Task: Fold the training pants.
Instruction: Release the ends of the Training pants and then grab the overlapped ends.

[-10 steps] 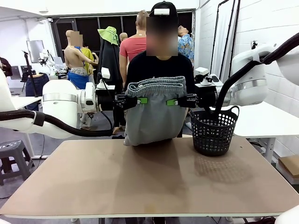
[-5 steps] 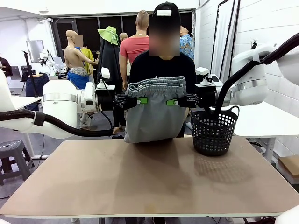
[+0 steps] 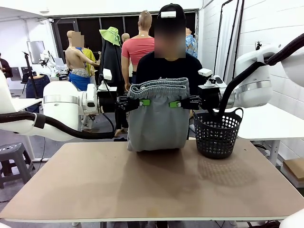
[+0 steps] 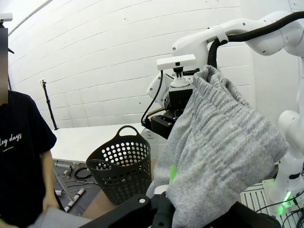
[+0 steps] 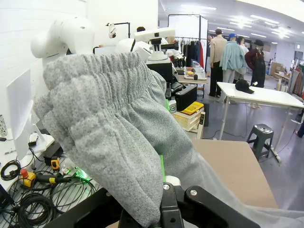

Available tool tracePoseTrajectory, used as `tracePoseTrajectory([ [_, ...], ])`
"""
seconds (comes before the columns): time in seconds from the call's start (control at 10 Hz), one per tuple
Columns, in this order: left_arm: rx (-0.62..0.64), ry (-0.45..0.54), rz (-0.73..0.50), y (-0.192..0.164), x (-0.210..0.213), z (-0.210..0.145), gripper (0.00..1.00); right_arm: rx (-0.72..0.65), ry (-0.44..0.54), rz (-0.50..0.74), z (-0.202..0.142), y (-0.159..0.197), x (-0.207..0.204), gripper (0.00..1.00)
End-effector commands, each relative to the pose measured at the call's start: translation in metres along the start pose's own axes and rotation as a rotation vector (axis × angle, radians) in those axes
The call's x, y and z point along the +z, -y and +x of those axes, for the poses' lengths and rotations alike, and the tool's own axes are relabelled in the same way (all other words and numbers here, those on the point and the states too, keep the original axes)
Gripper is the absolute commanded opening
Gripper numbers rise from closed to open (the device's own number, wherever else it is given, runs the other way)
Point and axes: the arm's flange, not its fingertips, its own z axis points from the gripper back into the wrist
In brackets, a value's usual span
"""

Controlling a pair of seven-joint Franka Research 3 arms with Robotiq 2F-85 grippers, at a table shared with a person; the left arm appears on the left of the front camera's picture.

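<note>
The light grey training pants (image 3: 156,118) hang in the air above the table's far edge, gathered waistband on top. My left gripper (image 3: 141,102) is shut on the waistband's left side and my right gripper (image 3: 177,104) is shut on its right side. The lower part of the pants drops to the table edge. In the left wrist view the grey pants (image 4: 223,147) drape over my left gripper (image 4: 166,209). In the right wrist view the pants' waistband (image 5: 109,118) bunches over my right gripper (image 5: 164,199). A person (image 3: 166,66) in black stands just behind the pants.
A black mesh basket (image 3: 218,133) stands on the brown table (image 3: 152,185) at the far right, close under my right arm. It appears again as the basket (image 4: 121,166) in the left wrist view. White tables and stools stand beyond.
The hanging lower part of the pants has shifted slightly to the right and squared up. The person behind has moved a little to the right. Both grippers hold still.
</note>
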Motion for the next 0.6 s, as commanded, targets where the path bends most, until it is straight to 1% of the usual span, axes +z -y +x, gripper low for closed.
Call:
tracePoseTrajectory([
  [0.0, 0.009, 0.018, 0.002, 0.0023, 0.0004, 0.0037, 0.0, 0.002, 0.024, -0.008, 0.0029, -0.0017, -0.0013, 0.0],
  [0.5, 0.009, 0.018, 0.002, 0.0023, 0.0004, 0.0037, 0.0, 0.002, 0.024, -0.008, 0.0029, -0.0017, -0.0013, 0.0],
])
